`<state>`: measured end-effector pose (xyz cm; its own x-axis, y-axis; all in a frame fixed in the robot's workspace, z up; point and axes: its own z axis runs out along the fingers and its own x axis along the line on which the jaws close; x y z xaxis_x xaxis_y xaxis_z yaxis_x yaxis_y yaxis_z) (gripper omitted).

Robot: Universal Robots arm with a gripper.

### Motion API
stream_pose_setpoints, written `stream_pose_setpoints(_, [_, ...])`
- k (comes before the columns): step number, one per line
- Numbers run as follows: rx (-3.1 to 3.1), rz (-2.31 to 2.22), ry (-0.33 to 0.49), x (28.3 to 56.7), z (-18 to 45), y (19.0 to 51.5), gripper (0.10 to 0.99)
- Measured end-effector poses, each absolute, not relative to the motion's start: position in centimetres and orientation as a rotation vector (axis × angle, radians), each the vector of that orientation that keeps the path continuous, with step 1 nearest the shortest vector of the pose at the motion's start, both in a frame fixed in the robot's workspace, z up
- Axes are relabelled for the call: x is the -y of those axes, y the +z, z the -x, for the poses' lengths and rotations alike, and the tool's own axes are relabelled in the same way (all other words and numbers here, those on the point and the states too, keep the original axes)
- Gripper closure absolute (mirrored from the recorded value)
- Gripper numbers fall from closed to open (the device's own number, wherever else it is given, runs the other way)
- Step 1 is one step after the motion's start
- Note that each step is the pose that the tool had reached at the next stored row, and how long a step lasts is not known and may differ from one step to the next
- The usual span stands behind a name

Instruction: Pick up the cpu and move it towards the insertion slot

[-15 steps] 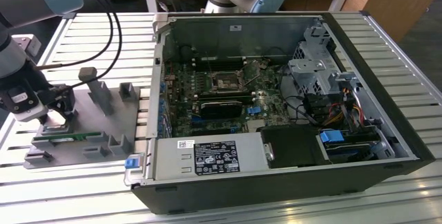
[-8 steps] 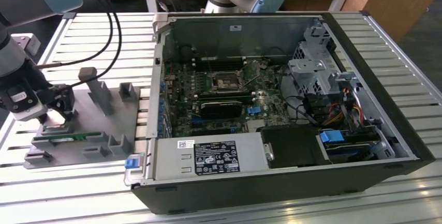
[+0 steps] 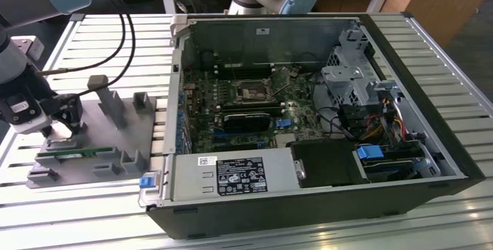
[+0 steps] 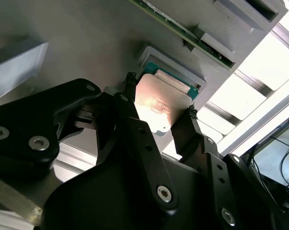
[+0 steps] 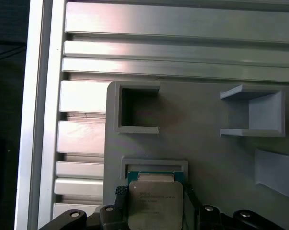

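While the cpu (image 4: 156, 108) sits at the grey fixture (image 5: 206, 158) recess, the gripper (image 4: 160, 96) pinches its opposite edges between wide-set fingers (image 4: 185, 132).

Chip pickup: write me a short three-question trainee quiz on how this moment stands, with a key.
1. True or false: the claw grips the chip by two opposite edges.
2. Where on the grey holder is the chip? A. at its framed square recess. B. on top of a tall post. C. off the holder, on the slatted table.
3. Fill in: in the exterior view, the socket lies toward the exterior view's ____ from the claw.

Key: 1 true; 2 A; 3 right.
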<state>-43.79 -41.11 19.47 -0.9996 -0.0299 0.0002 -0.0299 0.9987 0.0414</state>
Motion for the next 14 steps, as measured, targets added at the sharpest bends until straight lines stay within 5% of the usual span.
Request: stream_pose_setpoints(14, [3.14, -0.047, -0.065, 41.11, 43.8, 19.85, 0.541])
